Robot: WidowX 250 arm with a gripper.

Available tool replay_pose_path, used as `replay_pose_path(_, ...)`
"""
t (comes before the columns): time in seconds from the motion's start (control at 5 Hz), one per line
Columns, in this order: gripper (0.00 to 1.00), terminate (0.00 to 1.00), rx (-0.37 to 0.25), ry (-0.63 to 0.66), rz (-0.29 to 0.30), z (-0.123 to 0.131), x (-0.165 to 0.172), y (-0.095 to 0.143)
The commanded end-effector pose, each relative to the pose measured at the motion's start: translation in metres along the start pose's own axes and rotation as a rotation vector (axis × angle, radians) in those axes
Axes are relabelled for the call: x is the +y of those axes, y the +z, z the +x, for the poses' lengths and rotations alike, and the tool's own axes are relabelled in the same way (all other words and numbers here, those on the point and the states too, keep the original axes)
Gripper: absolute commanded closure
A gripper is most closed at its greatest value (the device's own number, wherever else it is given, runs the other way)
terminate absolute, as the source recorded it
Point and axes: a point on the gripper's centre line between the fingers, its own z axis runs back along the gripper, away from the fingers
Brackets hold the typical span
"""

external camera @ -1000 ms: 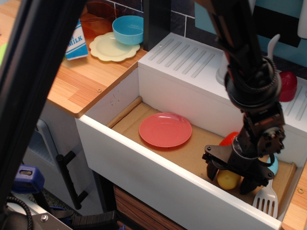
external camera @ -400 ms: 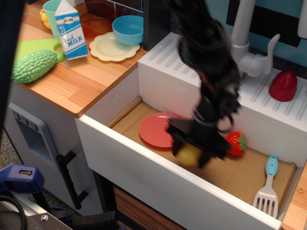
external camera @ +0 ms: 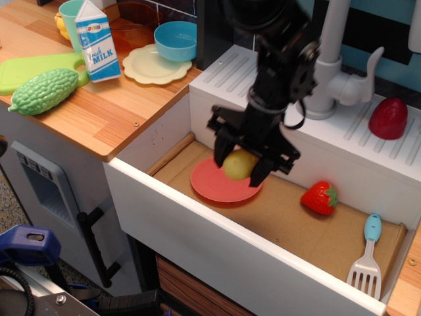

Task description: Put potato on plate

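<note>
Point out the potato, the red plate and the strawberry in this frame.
potato [external camera: 238, 164], only camera view, middle of its yellow body.
plate [external camera: 209, 185], only camera view, bare left part.
strawberry [external camera: 318, 199], only camera view, middle of its red body.

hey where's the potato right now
The potato is held in the gripper over the coral plate in the sink basin, left of the toy strawberry.

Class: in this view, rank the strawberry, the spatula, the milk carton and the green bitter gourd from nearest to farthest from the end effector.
Measured from the end effector, which holds the potato over the plate:
1. Strawberry: in the sink, to its right in the picture.
2. Spatula: in the sink's far right corner.
3. Milk carton: on the counter, upper left.
4. Bitter gourd: counter's left edge.
</note>
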Motion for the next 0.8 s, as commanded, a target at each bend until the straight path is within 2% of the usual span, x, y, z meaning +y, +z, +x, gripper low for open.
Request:
replay_pose_path(0.0, 1.00, 0.00, -0.107, -0.047, -0.034, 0.023, 0.038, 0.014)
replay_pose_path(0.4, 1.00, 0.00, -0.186, -0.070, -0.058, 0.040, 0.035, -0.009)
replay_pose_path(0.6, 0.00, 0.00, -0.198, -0.110, -0.076, 0.044, 0.038, -0.007)
